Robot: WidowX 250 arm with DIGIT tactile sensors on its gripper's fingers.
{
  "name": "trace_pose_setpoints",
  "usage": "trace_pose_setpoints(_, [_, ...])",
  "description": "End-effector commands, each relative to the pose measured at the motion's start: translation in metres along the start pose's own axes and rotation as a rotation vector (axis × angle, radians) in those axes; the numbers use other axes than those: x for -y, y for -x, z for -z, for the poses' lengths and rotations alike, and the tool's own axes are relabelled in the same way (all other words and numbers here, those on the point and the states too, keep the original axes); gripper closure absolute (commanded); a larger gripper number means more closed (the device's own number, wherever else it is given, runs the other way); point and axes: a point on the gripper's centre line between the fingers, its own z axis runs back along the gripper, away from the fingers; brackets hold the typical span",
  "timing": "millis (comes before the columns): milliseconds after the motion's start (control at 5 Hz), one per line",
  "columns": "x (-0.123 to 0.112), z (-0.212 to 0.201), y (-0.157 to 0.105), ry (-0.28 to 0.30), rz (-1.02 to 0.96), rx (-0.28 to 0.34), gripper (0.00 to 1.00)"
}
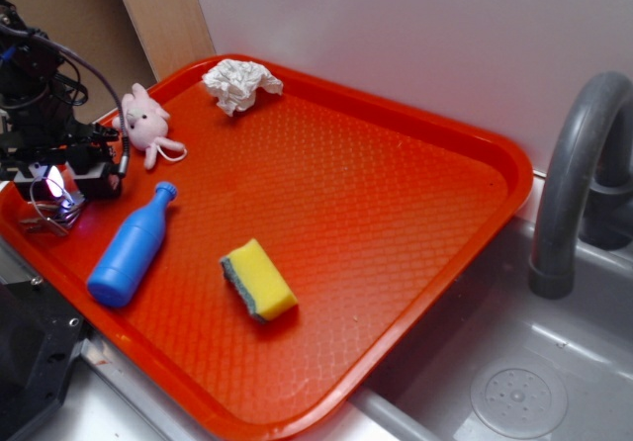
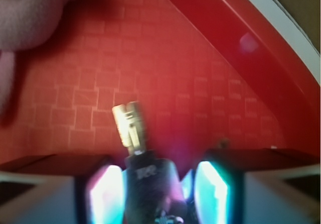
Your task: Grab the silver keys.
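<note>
At the far left edge of the red tray [image 1: 415,214], which serves here as the table, the tool [image 1: 54,186] hangs low over the near-left corner, right above the silver keys [image 1: 45,216]. In the exterior view the keys are a small tangle of wire ring and metal just under the tool's lit underside, touching or nearly touching the tray surface; I cannot tell from there whether they are lifted.

The wrist view settles the relation that matters. A key [image 2: 131,126] sits directly between the two glowing fingers [image 2: 210,191], its blade pointing straight ahead, away from the camera and toward the tray's rim, with its dark head low in the gap. So the key's long axis runs along the tool's own forward line, not across the jaws. The fingers stand at a moderate spread with the key right against the left one and a small gap on its right: not clamped, by my reading.

Rightward lie the pink plush bunny [image 1: 145,120], the blue bottle [image 1: 134,253], the crumpled white paper [image 1: 240,83] and the yellow sponge [image 1: 259,281], all well apart from the keys.
</note>
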Motion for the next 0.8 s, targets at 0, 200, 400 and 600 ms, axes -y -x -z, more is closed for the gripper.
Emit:
trace_pose_setpoints(0, [-0.002,-0.013,0.001,0.013,0.022,0.038,0.0])
trace_pose_setpoints(200, [-0.004,-0.016,-0.002,0.025,0.017,0.048,0.0])
trace_pose_setpoints(400, [-0.001,-0.012,0.001,0.02,0.032,0.037,0.0])
trace_pose_setpoints(600, [0.008,-0.005,0.007,0.019,0.06,0.022,0.0])
